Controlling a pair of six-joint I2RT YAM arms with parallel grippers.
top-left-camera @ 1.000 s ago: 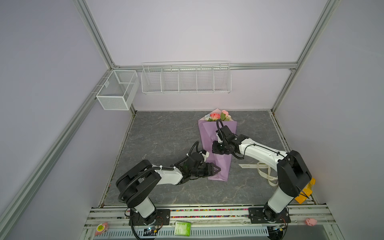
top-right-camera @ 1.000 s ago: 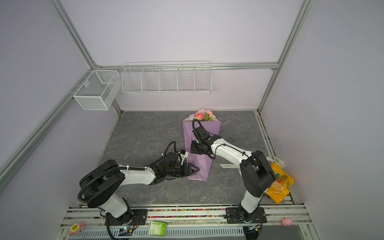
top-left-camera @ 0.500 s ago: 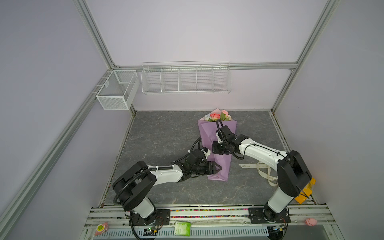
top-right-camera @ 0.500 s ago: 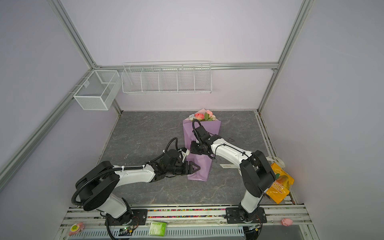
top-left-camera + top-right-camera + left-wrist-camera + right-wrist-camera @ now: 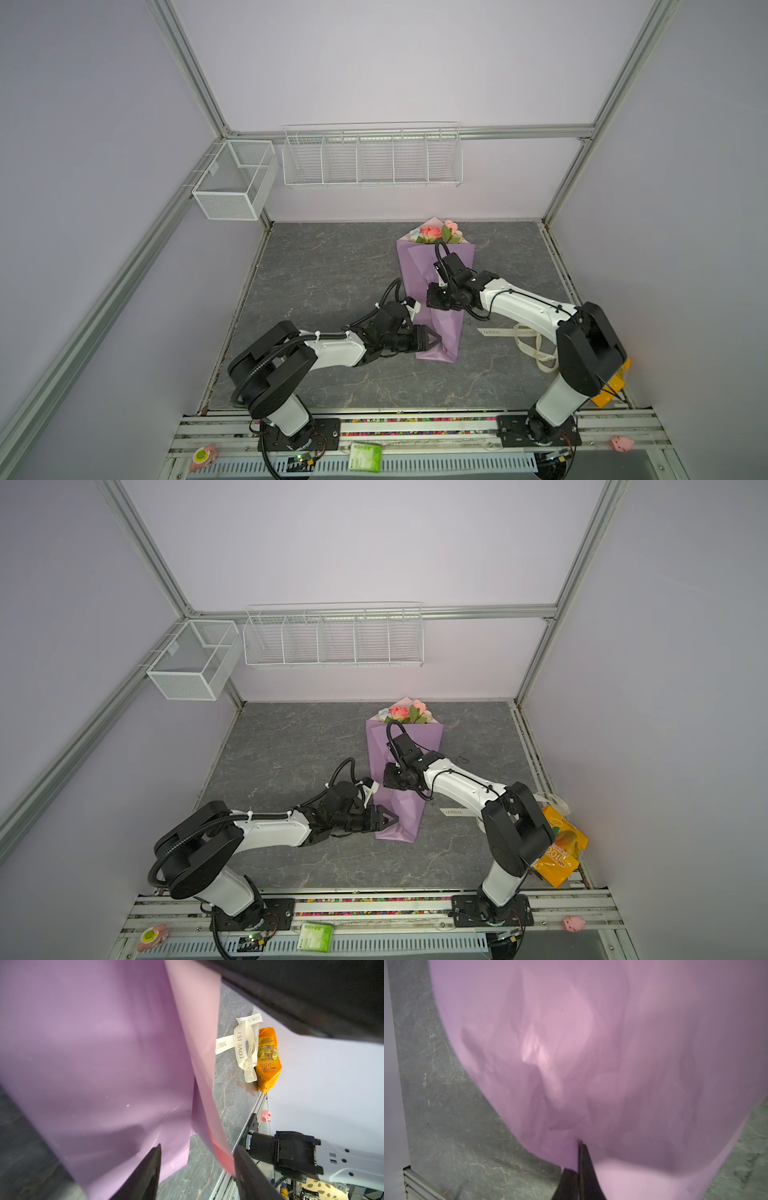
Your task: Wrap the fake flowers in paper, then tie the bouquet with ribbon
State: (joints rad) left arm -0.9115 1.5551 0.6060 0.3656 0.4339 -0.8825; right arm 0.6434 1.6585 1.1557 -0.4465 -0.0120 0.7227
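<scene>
Bouquet of fake flowers [image 5: 435, 232] lies flat on the grey tabletop [image 5: 332, 270], right of centre. The blooms point toward the back wall, and the stems are hidden inside a lilac paper wrap [image 5: 415, 266] that narrows toward my side. Pink and peach heads with green leaves show at the wide end in both top views.

Right gripper [image 5: 434, 300] sits over the middle of the wrap. From the right wrist camera I see its fingers [image 5: 588, 1169] pressed flat together with no gap. A fold of the lilac paper runs in between the tips, and the sheet balloons away from that pinch.

Left gripper [image 5: 432, 338] reaches in low from the left to the narrow end of the wrap. On the left wrist camera its fingers [image 5: 145, 1174] stand roughly half apart, with a pink edge of the paper hanging in the gap. That edge passes close to one finger; I cannot tell whether it touches. Nothing is clamped in this gripper.

Cream ribbon [image 5: 530, 340] with gold lettering lies loose on the tabletop to the right of the wrap, near it and partly behind the right arm. Orange packet [image 5: 268, 1057] sits just beside the ribbon, at the table's right edge.
</scene>
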